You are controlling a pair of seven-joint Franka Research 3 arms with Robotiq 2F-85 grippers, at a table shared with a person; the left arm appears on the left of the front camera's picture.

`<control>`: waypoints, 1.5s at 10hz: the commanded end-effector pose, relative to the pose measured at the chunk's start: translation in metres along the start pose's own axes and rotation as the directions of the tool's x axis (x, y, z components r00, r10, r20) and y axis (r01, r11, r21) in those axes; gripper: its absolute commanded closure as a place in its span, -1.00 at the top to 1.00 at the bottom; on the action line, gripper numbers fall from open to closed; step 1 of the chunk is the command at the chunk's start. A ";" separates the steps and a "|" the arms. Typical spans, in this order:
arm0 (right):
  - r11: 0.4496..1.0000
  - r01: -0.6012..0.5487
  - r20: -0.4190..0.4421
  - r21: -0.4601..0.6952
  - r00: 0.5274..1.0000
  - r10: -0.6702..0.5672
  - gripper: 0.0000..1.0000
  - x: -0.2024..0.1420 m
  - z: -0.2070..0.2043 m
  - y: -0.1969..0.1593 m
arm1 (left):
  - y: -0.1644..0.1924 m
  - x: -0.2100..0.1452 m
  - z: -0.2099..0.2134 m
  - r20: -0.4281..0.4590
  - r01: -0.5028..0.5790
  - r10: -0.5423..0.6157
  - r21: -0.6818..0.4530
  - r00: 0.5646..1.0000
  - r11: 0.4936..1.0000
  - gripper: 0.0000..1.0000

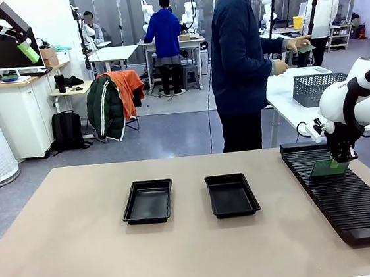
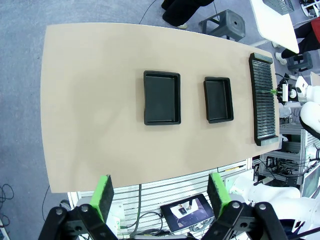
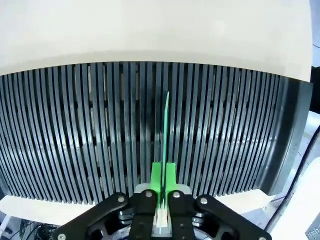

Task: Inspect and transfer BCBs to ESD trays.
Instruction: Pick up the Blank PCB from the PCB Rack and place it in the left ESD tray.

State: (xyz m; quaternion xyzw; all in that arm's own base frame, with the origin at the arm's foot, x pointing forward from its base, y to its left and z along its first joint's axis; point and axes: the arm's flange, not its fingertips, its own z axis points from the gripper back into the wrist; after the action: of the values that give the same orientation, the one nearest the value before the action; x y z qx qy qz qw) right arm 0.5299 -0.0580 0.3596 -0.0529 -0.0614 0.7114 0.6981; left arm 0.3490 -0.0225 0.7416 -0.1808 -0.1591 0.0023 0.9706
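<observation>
Two empty black ESD trays point(image 1: 148, 201) point(image 1: 232, 195) lie side by side at mid-table, also seen from above as the left tray point(image 2: 161, 97) and the right tray point(image 2: 218, 99). One pale green BCB point(image 1: 327, 167) stands on edge in a slot of the long black rack point(image 1: 350, 200). My right gripper point(image 1: 341, 157) is shut on the BCB's top edge. The right wrist view shows the board point(image 3: 165, 130) edge-on, pinched between the green pads of that gripper point(image 3: 163, 175). My left gripper point(image 2: 161, 192) hangs open and empty high above the table's left side point(image 1: 25, 51).
The slotted rack point(image 2: 263, 100) runs along the table's right edge. A person point(image 1: 239, 60) stands beyond the far edge, turned toward a side table with a grey mesh basket point(image 1: 315, 87). Bare tabletop point(image 1: 71, 256) surrounds the trays.
</observation>
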 end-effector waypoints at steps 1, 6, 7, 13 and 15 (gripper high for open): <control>1.000 0.011 -0.023 0.006 1.000 -0.011 -1.00 0.002 -0.005 -0.003 | 0.001 -0.001 0.000 -0.001 0.004 -0.004 0.012 1.000 1.000 1.00; 1.000 0.000 -0.001 -0.002 1.000 0.000 -1.00 0.000 0.000 -0.001 | 0.001 -0.001 0.000 -0.001 0.004 -0.004 0.012 1.000 1.000 1.00; 1.000 0.000 -0.001 -0.002 1.000 0.000 -1.00 0.000 0.000 -0.001 | 0.001 -0.001 0.000 -0.001 0.004 -0.004 0.012 1.000 1.000 1.00; 0.999 0.035 -0.014 0.011 0.999 -0.035 -0.95 -0.004 0.128 -0.003 | 0.001 -0.001 0.000 -0.001 0.004 -0.004 0.012 1.000 1.000 1.00; 0.996 0.088 -0.025 0.028 0.996 -0.087 -0.95 -0.004 0.194 -0.005 | 0.001 -0.001 0.000 -0.001 0.004 -0.004 0.012 1.000 1.000 1.00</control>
State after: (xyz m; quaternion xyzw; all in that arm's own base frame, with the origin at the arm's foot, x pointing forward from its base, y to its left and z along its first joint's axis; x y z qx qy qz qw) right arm 0.4983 -0.0649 0.5335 -0.0499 -0.0632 0.6933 0.7161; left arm 0.3491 -0.0224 0.7416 -0.1808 -0.1591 0.0024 0.9706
